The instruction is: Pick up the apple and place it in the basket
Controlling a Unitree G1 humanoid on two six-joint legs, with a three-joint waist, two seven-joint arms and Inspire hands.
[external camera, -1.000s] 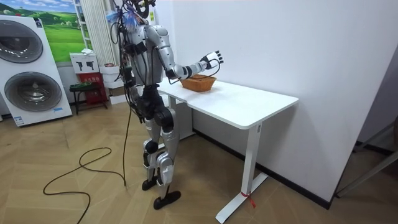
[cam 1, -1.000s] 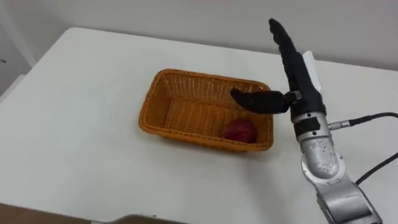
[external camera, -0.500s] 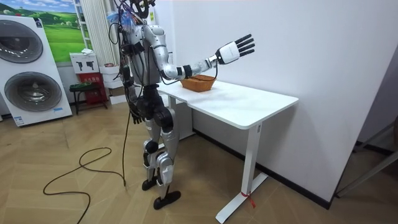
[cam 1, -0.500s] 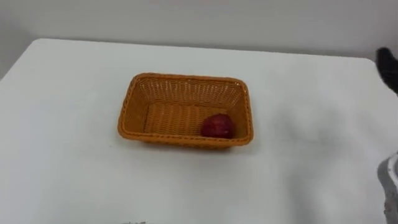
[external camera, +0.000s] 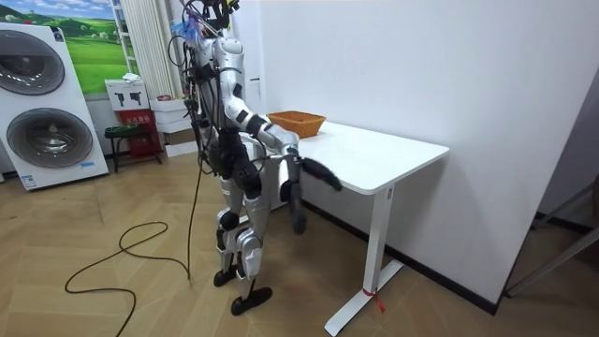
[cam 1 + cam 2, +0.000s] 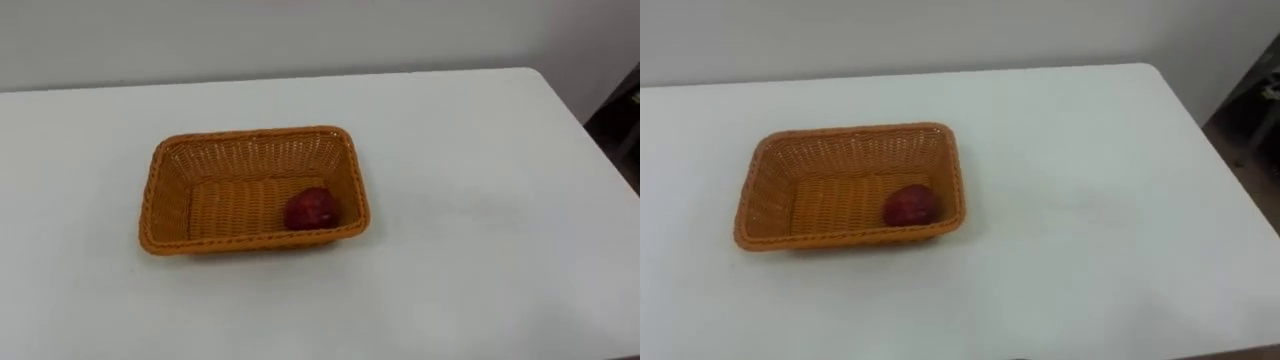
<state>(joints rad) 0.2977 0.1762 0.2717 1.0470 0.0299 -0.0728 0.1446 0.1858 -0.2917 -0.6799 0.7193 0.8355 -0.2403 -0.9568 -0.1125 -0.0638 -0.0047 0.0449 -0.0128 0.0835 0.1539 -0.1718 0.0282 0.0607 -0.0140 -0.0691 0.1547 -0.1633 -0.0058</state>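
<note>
the apple (image 6: 311, 210) lies inside the wicker basket (image 6: 170, 195), in its right near corner, touching the weave; no hand is on it. the basket sits on the white table (image 6: 480, 220), left of the middle. in the room view the robot stands upright at the table's end, facing it, with its right arm low in front of its body. one finger of its open right hand (image 5: 321, 174) points out by the table's edge and the other hangs just beside it
</note>
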